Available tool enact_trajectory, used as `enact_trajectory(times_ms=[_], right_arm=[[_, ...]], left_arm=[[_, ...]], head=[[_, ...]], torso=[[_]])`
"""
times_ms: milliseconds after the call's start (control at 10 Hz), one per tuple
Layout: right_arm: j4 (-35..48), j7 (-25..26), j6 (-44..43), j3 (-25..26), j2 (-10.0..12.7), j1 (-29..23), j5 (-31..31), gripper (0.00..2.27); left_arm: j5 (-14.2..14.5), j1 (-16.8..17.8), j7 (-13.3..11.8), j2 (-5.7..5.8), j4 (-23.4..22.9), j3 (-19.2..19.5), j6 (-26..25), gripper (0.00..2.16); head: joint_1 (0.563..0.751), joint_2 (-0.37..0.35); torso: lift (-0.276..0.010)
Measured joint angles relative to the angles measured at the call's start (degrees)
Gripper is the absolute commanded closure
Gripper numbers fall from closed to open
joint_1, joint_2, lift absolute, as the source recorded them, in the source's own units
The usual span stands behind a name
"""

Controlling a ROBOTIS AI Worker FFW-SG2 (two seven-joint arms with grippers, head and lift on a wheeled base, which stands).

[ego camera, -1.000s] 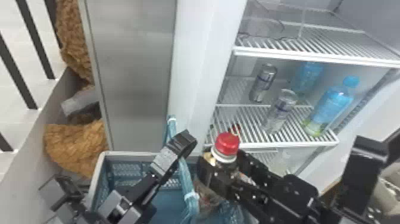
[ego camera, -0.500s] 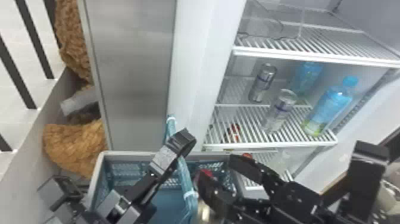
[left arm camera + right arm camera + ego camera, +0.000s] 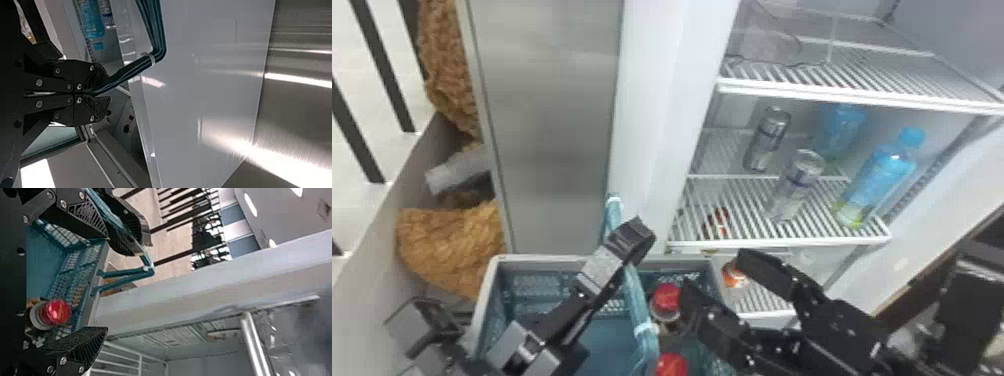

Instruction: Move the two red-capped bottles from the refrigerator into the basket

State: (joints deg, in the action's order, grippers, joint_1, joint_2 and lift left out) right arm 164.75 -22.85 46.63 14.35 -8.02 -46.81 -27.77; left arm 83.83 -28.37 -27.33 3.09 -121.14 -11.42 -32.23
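Observation:
Two red-capped bottles stand within the blue basket (image 3: 493,300): one cap (image 3: 666,298) beside the handle, the other bottle's cap (image 3: 672,365) at the bottom edge in the head view. My right gripper (image 3: 716,272) is open at the basket's right side, one finger close to the upper cap. In the right wrist view the red cap (image 3: 56,311) lies between the spread fingers of my right gripper (image 3: 106,282), nearer their base. My left gripper (image 3: 638,237) is above the basket; in the left wrist view my left gripper (image 3: 102,94) is shut on the teal basket handle (image 3: 137,66).
The open refrigerator's middle shelf (image 3: 782,242) holds two silver cans (image 3: 797,187) and two blue bottles (image 3: 877,182). An orange-red item (image 3: 734,275) sits on the lower rack behind my right fingers. The refrigerator's white side wall (image 3: 662,125) rises behind the basket.
My right gripper has lowered the red-capped bottle into the basket and let go, its fingers now apart. A second red cap has come into sight. The left arm keeps still.

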Motion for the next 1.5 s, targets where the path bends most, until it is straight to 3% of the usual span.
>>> enact_trajectory(times_ms=[500,1000,1500], right_arm=[[-6.5,-1.7,-20.0,4.5,3.8,-8.7,4.0,0.20],[-16.6,-5.6,-38.9,10.5,7.9,-14.0,5.5,0.20],[-26.2,-8.4,-51.8,14.1,8.0,-16.9,4.0,0.20]], left_arm=[[0.2,-0.4,0.0,0.15,0.0,0.0,0.2,1.20],[0.5,-1.0,0.0,0.18,0.0,0.4,0.9,1.20],[0.5,-0.8,0.0,0.16,0.0,0.4,1.2,1.20]], head=[[0.695,-0.350],[0.695,-0.350],[0.695,-0.350]], torso=[[0.000],[0.000],[0.000]])
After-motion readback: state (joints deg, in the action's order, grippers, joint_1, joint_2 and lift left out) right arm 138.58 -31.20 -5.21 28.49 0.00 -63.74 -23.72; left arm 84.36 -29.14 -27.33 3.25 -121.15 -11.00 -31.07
